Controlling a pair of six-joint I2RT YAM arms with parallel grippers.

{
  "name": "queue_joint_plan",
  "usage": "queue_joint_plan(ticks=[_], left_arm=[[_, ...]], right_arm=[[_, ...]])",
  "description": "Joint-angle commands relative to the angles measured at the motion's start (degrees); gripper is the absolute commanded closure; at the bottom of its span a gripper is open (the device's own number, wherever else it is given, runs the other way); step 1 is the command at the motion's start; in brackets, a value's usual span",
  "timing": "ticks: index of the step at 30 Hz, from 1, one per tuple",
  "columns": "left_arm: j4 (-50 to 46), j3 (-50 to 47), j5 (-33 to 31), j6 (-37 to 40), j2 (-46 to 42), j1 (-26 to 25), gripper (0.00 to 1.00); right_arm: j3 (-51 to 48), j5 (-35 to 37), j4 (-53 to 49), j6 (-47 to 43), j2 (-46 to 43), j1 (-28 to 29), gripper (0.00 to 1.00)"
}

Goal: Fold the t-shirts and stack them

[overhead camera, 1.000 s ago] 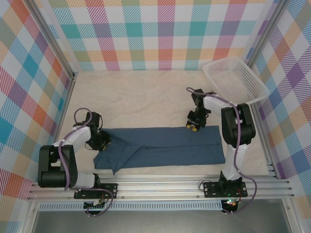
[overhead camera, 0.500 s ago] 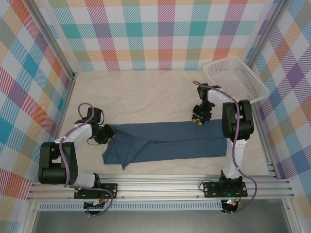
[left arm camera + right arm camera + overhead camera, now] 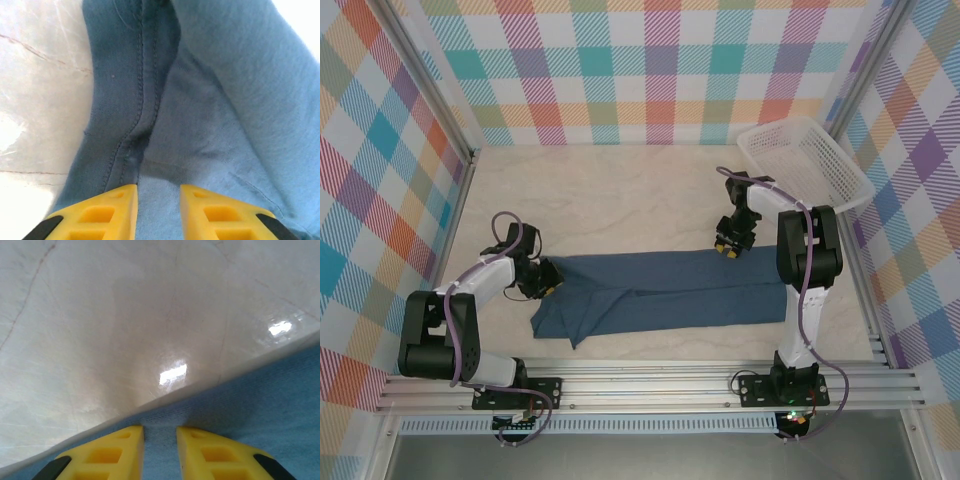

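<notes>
My left gripper (image 3: 159,212) has its yellow fingers (image 3: 100,215) part open over the t-shirt (image 3: 225,100) at its left end, just beside a stitched seam. My right gripper (image 3: 160,445) is likewise part open at the t-shirt's far edge, near its right end. The t-shirt lies as a long, plain slate-blue band across the near part of the table (image 3: 620,200), creased and bunched on the left, flat on the right
</notes>
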Motion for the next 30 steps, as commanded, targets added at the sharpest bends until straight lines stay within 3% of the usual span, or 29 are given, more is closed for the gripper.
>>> queue_joint_plan(ticks=[1, 8, 16, 23, 30], left_arm=[[-1.02, -1.92, -0.63, 0.90, -1.05, -1.09, 0.71], [-0.24, -1.81, -0.88, 0.64, 0.05, -1.73, 0.73], [-0.26, 0.07, -1.81, 0.29, -1.43, -2.06, 0.89], [-2.47, 1.32, -3.66, 0.29, -3.32, -2.58, 0.97], [-5.51, 1.42, -6.08, 0.97, -6.55, -3.32, 0.95]], right_arm=[[-0.07, 1.62, -1.58, -0.31, 1.99, 0.27, 0.74], [0.57, 1.62, -1.94, -0.50, 2.35, 0.27, 0.73], [0.47, 1.53, -1.81, -0.51, 2.44, 0.27, 0.74], [0.64, 1.58, -1.84, -0.67, 2.62, 0.27, 0.74], [0.64, 1.36, -1.66, -0.69, 2.88, 0.27, 0.74]])
